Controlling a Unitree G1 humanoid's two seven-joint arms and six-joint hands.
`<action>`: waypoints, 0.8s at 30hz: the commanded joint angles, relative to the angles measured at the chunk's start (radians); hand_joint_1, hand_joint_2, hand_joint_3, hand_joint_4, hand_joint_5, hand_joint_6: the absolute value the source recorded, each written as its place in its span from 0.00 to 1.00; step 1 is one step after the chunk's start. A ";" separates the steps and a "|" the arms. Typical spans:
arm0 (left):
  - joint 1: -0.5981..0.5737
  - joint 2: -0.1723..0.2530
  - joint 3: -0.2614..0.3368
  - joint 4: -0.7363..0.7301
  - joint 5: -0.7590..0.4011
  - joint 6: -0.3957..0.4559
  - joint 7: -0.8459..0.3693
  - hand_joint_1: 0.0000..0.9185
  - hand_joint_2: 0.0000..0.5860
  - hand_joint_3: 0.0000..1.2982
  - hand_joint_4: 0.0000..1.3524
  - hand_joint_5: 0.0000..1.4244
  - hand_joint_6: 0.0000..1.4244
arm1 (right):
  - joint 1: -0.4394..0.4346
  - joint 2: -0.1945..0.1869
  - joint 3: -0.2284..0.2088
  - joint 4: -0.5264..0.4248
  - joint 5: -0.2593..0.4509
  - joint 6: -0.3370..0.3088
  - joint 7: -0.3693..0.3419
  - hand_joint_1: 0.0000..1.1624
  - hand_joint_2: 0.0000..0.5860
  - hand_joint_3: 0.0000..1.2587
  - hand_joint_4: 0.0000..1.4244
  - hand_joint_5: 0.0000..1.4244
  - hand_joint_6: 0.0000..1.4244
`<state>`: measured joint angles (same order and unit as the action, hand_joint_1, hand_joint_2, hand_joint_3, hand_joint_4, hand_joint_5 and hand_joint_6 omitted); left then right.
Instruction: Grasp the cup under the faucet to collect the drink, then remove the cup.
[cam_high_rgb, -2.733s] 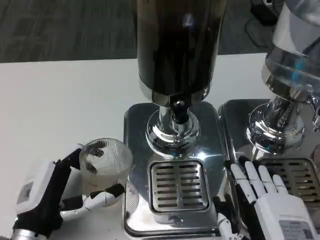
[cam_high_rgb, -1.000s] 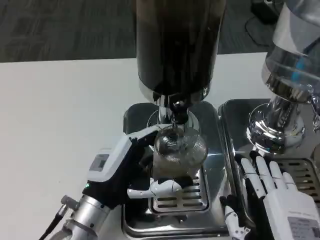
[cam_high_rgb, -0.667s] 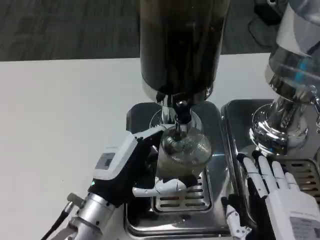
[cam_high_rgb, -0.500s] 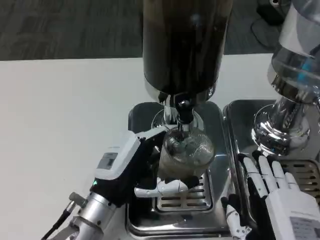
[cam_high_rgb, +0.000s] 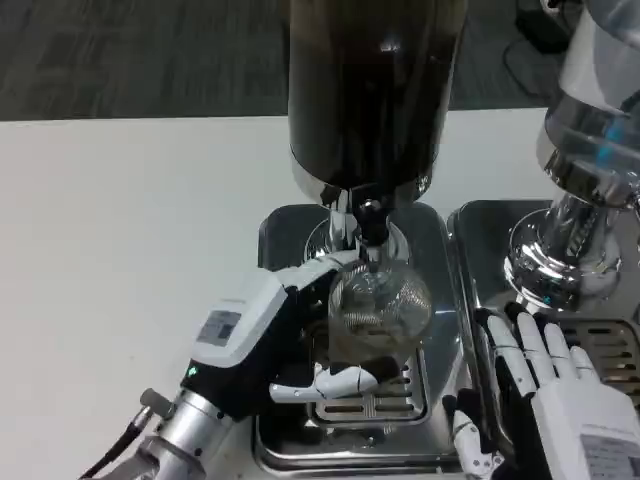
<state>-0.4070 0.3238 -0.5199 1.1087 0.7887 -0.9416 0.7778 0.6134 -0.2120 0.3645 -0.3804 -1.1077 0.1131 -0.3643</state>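
While the left hand (cam_high_rgb: 262, 335) wrapped its fingers around the clear ribbed cup (cam_high_rgb: 377, 308), the cup stood directly under the faucet (cam_high_rgb: 370, 218) of the dark drink dispenser (cam_high_rgb: 375, 90), above the slotted drip grate (cam_high_rgb: 375, 385) of the shiny metal base (cam_high_rgb: 290, 235). The fingers of that hand lay along the cup's far left edge, and a white and black thumb (cam_high_rgb: 335, 380) curled across the near side of the cup, just over the grate. Whether the cup's bottom touched the grate could not be told, since the fingers covered it. The left forearm (cam_high_rgb: 170, 450) reached in from the lower left corner. The right hand (cam_high_rgb: 545, 395) rested apart from the cup, fingers straight and slightly spread, holding nothing, on the seam between the first base and the second metal base (cam_high_rgb: 480, 235) to the right. A second dispenser (cam_high_rgb: 590, 150), clear and chrome, stood on that base at the right edge. Everything sat on the white table (cam_high_rgb: 120, 220), with grey carpet (cam_high_rgb: 130, 50) beyond its far edge.
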 joint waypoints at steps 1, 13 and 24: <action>0.003 0.014 -0.022 -0.020 0.024 0.038 -0.003 0.29 0.16 0.13 0.11 0.28 0.19 | 0.002 -0.009 -0.010 -0.003 0.014 -0.004 0.001 0.08 0.86 0.07 0.00 0.00 0.03; 0.056 0.062 0.020 -0.059 -0.023 0.030 -0.006 0.17 0.11 0.08 0.06 0.25 0.16 | -0.012 -0.029 -0.016 0.004 0.035 -0.013 0.009 0.08 0.86 0.07 0.00 0.00 0.03; 0.114 0.093 0.078 -0.106 -0.063 -0.002 -0.010 0.11 0.07 0.08 0.06 0.25 0.16 | -0.022 -0.041 -0.017 0.007 0.049 -0.016 0.013 0.09 0.87 0.07 0.00 0.00 0.03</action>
<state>-0.3202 0.4013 -0.4589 1.0213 0.7489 -0.9306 0.7714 0.5913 -0.2459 0.3556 -0.3796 -1.0668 0.1035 -0.3584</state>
